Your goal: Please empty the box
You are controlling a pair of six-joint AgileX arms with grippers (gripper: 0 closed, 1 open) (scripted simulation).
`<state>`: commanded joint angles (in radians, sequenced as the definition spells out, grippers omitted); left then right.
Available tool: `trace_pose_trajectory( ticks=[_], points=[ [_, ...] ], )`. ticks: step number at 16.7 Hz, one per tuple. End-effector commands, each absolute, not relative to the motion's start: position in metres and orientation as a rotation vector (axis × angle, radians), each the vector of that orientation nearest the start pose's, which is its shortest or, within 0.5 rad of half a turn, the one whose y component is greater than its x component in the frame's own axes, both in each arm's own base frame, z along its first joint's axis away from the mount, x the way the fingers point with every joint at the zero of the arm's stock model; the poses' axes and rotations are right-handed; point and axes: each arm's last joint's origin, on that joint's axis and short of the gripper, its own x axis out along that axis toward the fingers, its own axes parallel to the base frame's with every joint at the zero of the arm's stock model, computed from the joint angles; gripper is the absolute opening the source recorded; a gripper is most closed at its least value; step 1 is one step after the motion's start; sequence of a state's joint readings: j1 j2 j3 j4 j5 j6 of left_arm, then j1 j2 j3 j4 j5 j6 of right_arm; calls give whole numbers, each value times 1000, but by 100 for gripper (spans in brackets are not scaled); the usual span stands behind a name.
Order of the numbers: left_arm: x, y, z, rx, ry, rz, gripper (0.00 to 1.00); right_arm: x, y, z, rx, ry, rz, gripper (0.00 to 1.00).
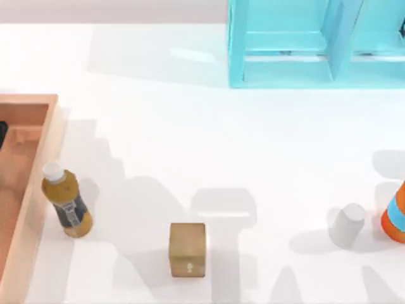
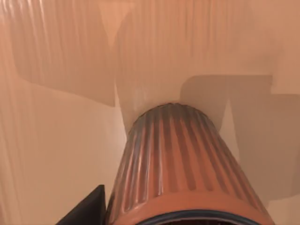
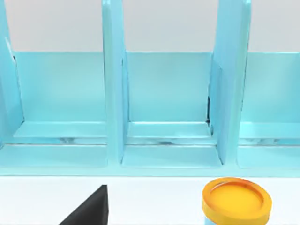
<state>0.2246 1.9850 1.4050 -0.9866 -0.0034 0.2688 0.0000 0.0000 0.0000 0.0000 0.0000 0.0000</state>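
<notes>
The box point(image 1: 39, 183), a shallow orange-brown crate with raised rims, lies at the table's left edge, partly out of the top view. A dark part of my left arm point(image 1: 2, 134) shows over its inside. In the left wrist view a ribbed orange cylinder with a blue rim point(image 2: 180, 159) rests on the box floor point(image 2: 56, 140), very close to the camera, with a black edge of my left gripper point(image 2: 89, 211) beside it. The right wrist view has a black edge of my right gripper point(image 3: 89, 211) near a yellow-lidded tub point(image 3: 236, 200), facing the turquoise shelf point(image 3: 168, 93).
A mustard bottle with a white cap point(image 1: 66, 201) stands just right of the box. A tan cube point(image 1: 187, 249) sits at front centre and a white cylinder point(image 1: 348, 225) at the right. An orange-and-blue object point(image 1: 395, 215) is at the right edge; the turquoise shelf unit point(image 1: 316, 41) stands at the back.
</notes>
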Motion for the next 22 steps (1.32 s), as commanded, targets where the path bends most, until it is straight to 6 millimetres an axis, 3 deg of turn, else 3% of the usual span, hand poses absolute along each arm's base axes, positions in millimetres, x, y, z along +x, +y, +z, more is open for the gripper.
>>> trace_pose_trajectory(
  ticks=[1, 14, 22],
  points=[
    [360, 86, 158, 34, 1568, -25, 100, 106, -1, 160, 0, 0, 0, 100],
    [360, 86, 158, 34, 1568, -25, 2, 106, -1, 160, 0, 0, 0, 100],
    [360, 86, 158, 34, 1568, -25, 0, 106, -1, 160, 0, 0, 0, 100]
  ],
)
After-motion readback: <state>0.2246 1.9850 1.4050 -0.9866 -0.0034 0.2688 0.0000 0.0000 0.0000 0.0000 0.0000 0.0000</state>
